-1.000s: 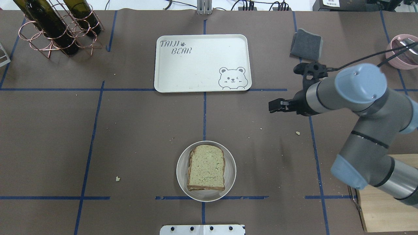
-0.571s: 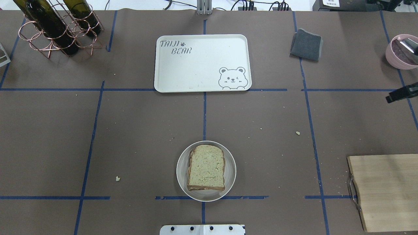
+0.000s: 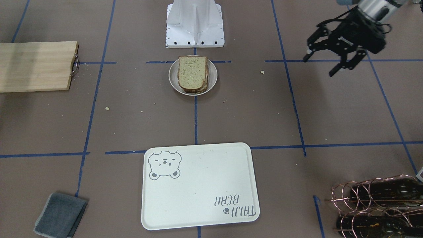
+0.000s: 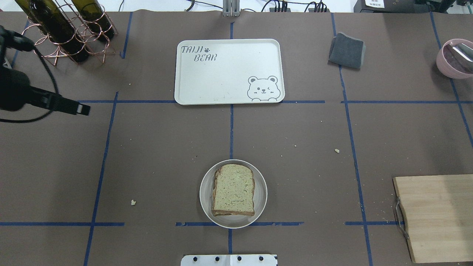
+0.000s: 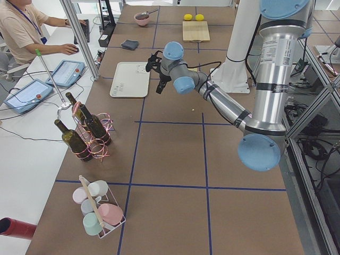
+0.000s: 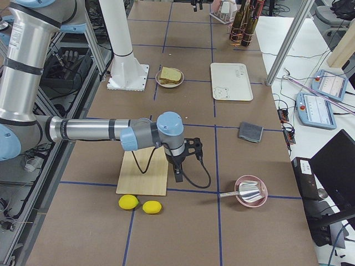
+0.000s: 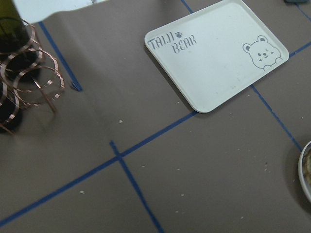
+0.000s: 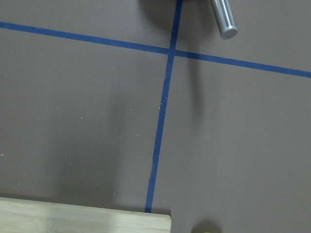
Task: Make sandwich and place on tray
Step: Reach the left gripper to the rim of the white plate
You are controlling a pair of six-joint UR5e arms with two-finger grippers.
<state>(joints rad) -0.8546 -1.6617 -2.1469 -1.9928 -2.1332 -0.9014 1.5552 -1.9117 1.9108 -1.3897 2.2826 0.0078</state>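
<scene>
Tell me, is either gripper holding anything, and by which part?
The left gripper is open and holds nothing. The right gripper is open and holds nothing too.

Wooden cutting board, grey cloth, racked wine bottles, perhaps lemons.

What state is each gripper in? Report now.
Left black two-finger gripper: open, holding nothing.
Right black two-finger gripper: open, holding nothing.
</scene>
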